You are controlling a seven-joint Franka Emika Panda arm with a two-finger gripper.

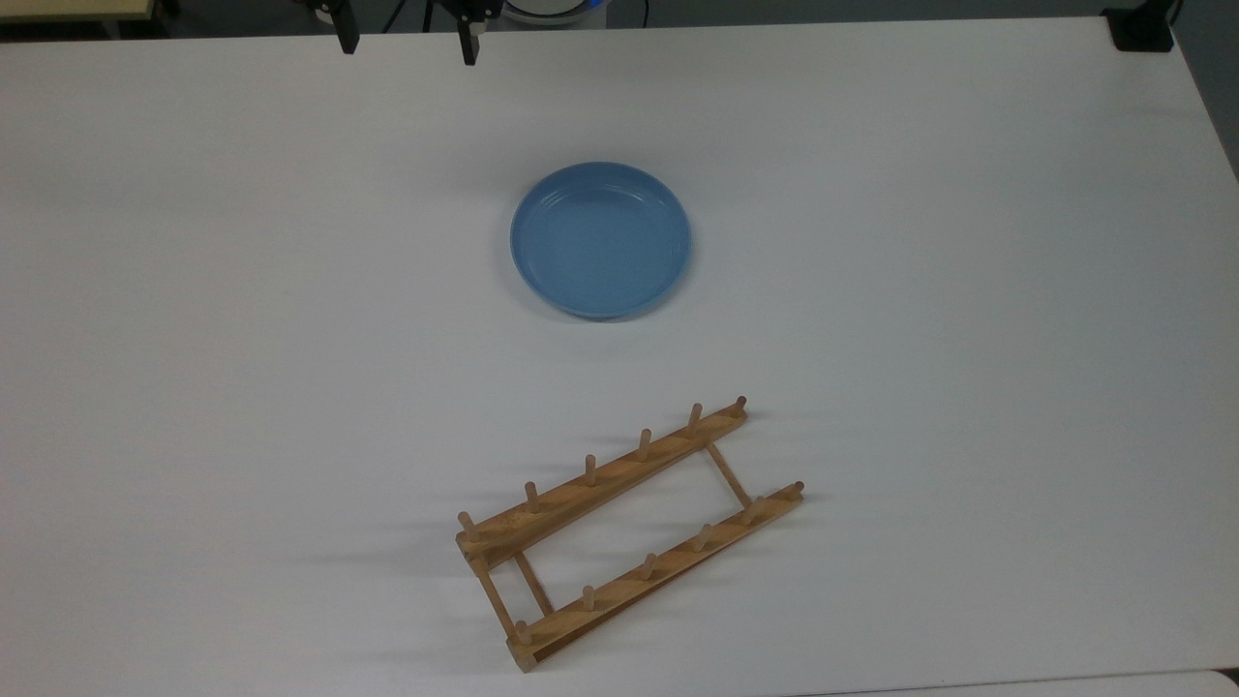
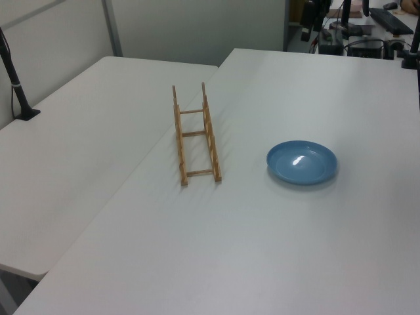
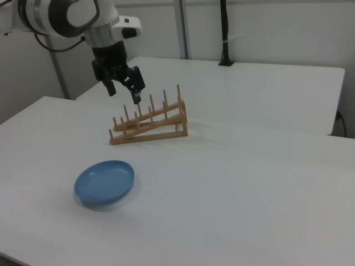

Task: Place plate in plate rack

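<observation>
My gripper point(image 3: 123, 88) hangs high with its jaws wide open and empty, and the plate point(image 3: 105, 181) lies flat far below it.

You're in a lab or office: plain white table point(image 2: 315, 249) pushed against a second white table point(image 2: 85, 144), grey partition walls point(image 2: 197, 26), a clamped black camera pole point(image 3: 224, 33), cables and electronics point(image 2: 357, 39) past the table's far edge.
</observation>
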